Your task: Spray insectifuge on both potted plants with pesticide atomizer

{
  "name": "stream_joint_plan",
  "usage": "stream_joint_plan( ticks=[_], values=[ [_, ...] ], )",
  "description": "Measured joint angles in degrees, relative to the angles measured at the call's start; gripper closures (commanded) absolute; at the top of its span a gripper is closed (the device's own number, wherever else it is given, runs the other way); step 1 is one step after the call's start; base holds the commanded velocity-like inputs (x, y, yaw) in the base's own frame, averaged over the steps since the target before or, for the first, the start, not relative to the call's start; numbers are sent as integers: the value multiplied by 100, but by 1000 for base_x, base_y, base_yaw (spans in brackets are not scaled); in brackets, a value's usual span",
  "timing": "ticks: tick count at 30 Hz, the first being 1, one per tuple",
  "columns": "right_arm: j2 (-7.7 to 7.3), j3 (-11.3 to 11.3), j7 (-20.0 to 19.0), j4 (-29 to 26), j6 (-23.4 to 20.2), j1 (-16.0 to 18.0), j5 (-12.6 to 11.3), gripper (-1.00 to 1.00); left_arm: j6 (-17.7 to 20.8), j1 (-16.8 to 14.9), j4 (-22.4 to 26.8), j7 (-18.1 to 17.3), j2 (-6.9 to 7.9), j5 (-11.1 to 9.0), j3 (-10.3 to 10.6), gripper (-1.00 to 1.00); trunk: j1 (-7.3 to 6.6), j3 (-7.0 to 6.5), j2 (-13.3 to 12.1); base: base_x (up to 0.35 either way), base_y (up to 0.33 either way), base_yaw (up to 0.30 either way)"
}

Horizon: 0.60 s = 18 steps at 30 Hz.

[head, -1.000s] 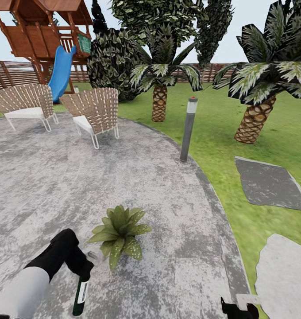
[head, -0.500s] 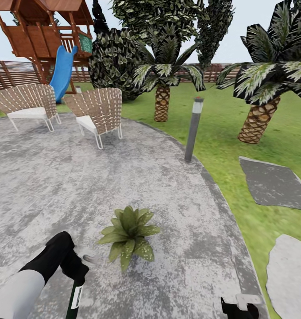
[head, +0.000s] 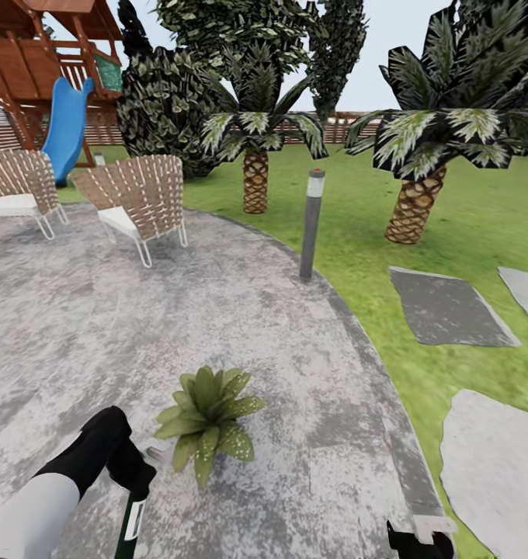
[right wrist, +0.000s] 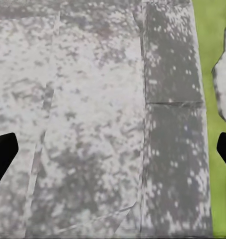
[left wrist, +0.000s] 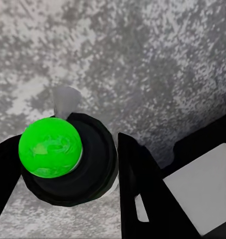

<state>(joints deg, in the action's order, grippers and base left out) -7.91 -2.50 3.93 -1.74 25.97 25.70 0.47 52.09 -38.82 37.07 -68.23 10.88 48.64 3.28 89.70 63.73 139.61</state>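
My left gripper (head: 138,480) is shut on the pesticide atomizer (head: 130,522), a dark bottle with a white label hanging down toward the frame's bottom edge. Its pale trigger head points toward a potted plant (head: 206,419), a green leaf rosette on the stone patio (head: 241,326) just right of the gripper. In the left wrist view the bottle (left wrist: 68,167) with a bright green round end sits between the black fingers (left wrist: 137,194). My right gripper (head: 419,537) is low at the patio's edge, and the right wrist view shows it open (right wrist: 113,152) over bare stone. One potted plant is in view.
A grey bollard post (head: 310,225) stands at the patio rim. Two wicker chairs (head: 136,202) sit at the far left, with a playhouse and blue slide (head: 66,128) behind. Palms (head: 411,206) stand on the lawn (head: 357,210), and flat stepping stones (head: 446,307) lie to the right.
The whole head view has shifted, sliding chairs, post and plant leftward, so the camera turned. The bottle hangs lower in the picture than one second ago. The left gripper stays shut on it.
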Motion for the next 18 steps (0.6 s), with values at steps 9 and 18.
stream_joint_plan(
  ticks=[9, 18],
  values=[
    [5, 0, 1, 1, -7, 1, 0, -100, -12, 19, -4, 15, 2, 2, 7, 100, 0, 0, 0, 109, 149, -250],
    [19, 0, 1, 2, -7, 2, -7, -100, -5, 105, -7, 196, 6, -3, 0, 100, 88, 96, 159, 1, 1, -8]
  ],
)
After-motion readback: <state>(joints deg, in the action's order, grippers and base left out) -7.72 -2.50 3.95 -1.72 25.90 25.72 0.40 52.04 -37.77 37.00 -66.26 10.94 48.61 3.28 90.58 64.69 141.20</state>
